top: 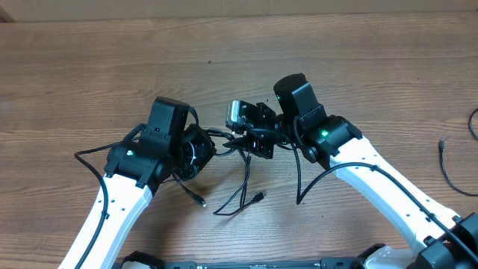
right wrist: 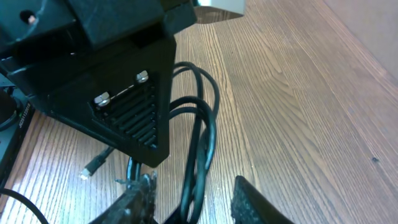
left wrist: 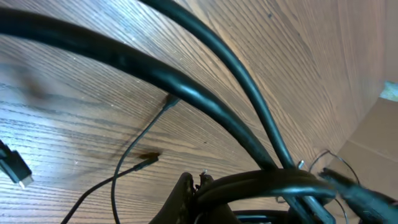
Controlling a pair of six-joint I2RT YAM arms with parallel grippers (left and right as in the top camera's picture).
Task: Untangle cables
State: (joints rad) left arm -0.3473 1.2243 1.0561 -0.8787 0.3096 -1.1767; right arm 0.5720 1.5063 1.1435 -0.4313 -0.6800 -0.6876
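Held tangled above the brown wood-grain tabletop (top: 358,60), thin black cables with small plugs (top: 244,173) stretch between both arms. Left gripper (top: 209,147): jaws clenched on the cable bundle. Right gripper (right wrist: 193,200): jaws released, a cable loop passing between them.

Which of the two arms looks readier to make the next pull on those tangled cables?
Right. The right gripper is open with a loop of the cables lying between its jaws, so it probably needs only to close and pull. The left gripper is shut, apparently gripping the bundle as an anchor.

No legible text – (labels included) – anywhere
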